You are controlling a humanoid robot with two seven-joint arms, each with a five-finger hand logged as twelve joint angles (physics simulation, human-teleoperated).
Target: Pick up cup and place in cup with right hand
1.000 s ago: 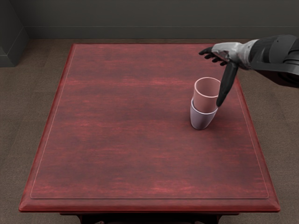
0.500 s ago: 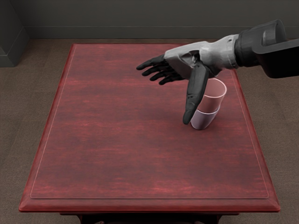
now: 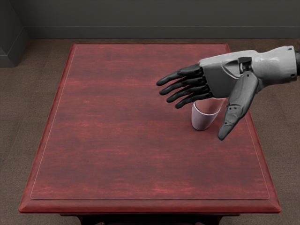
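One table [image 3: 150, 164]: dark red, its near edge across 6 o'clock; clock places below are read from its middle.
Right hand [image 3: 221, 80]: reaching in from 2 o'clock, in front of the cups; fingers [image 3: 188, 71] loosely extended toward 9 o'clock, thumb [image 3: 237, 104] spread wide toward 7. It has hold of nothing that I can see; whether it brushes a cup, I cannot tell.
Lilac cup [image 3: 202, 122]: at 3 o'clock, standing on the table, mouth up, between little finger and thumb.
Pink cup [image 3: 208, 106]: also toward 3 o'clock, its lower part inside the lilac cup; its top is hidden behind the hand.
Cup in cup: looks done, though how firmly it sits is unclear.
Left to do: probably just draw the hand clear toward 2 o'clock without the thumb catching the stack.
Wall [image 3: 159, 16]: beyond the table, at 12 o'clock.
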